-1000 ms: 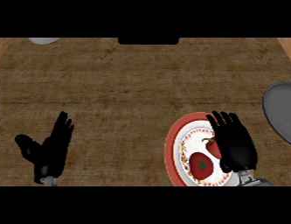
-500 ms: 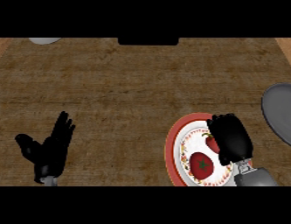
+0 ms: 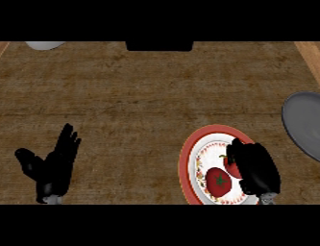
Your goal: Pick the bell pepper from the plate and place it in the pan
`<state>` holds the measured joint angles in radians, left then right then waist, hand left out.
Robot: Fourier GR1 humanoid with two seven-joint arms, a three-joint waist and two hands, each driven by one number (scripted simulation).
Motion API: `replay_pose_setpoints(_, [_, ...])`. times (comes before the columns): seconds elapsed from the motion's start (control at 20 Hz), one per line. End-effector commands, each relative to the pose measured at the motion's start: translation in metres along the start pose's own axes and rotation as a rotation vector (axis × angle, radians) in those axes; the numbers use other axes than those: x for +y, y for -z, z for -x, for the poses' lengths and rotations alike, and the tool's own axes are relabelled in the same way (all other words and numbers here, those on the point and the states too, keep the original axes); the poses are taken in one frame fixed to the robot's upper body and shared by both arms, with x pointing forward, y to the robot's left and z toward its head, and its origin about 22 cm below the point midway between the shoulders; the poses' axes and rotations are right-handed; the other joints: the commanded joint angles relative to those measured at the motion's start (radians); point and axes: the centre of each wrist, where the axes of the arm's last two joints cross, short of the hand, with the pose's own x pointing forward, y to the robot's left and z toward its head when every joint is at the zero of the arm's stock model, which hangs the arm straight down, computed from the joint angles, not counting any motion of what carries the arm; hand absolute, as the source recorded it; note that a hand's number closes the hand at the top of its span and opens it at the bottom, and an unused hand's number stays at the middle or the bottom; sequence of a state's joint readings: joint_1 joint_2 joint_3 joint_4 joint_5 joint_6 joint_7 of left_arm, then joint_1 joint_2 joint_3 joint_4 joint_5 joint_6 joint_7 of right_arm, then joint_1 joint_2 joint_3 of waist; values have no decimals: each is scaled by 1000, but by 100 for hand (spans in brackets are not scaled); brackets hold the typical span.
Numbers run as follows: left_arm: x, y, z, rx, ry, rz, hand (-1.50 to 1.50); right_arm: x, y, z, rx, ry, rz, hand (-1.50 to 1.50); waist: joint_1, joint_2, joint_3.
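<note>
A red bell pepper (image 3: 217, 181) with a green stem lies on a red-rimmed, patterned plate (image 3: 188, 158) at the lower right of the head view. My right hand (image 3: 256, 166) sits over the plate's right half, its fingers curled down against the pepper's upper right side and hiding part of it. The grey pan (image 3: 315, 127) lies at the right edge, just beyond that hand. My left hand (image 3: 49, 166) rests open at the lower left with its fingers up, far from the plate.
A white bowl (image 3: 45, 45) peeks in at the top left, and a black object (image 3: 159, 46) sits at the top middle. Lighter wooden strips (image 3: 318, 62) border the dark counter on both sides.
My right hand's fingers have gone from straight to curled over the plate and onto the pepper. The pepper, plate, pan and left hand have not moved.
</note>
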<state>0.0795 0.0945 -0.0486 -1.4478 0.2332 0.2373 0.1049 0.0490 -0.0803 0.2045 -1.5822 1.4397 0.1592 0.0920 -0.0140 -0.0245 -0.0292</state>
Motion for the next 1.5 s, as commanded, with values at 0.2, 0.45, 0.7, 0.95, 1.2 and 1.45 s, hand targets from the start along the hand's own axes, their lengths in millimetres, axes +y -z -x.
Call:
replay_pose_setpoints(0.2, [-3,8,8,9,-13,-1,0,-14,-50,-22,27,140,87,150,1,22,29])
replay_pose_setpoints(0.45, [-5,-5,1,10,-8,-18,0,-63,-73,-22,111,179,452,150,-4,16,30])
replay_pose_setpoints(0.7, [-6,5,-4,25,6,-15,0,-104,-112,-14,182,254,548,150,-2,21,29])
replay_pose_setpoints(0.95, [-2,-2,-6,12,3,5,0,-133,-85,13,245,305,544,150,15,24,29])
replay_pose_setpoints(1.2, [15,11,-2,-1,-7,24,0,-130,-59,49,256,401,562,150,14,25,29])
replay_pose_setpoints(1.45, [1,16,-5,5,10,12,0,-137,-25,106,315,408,619,150,15,27,30])
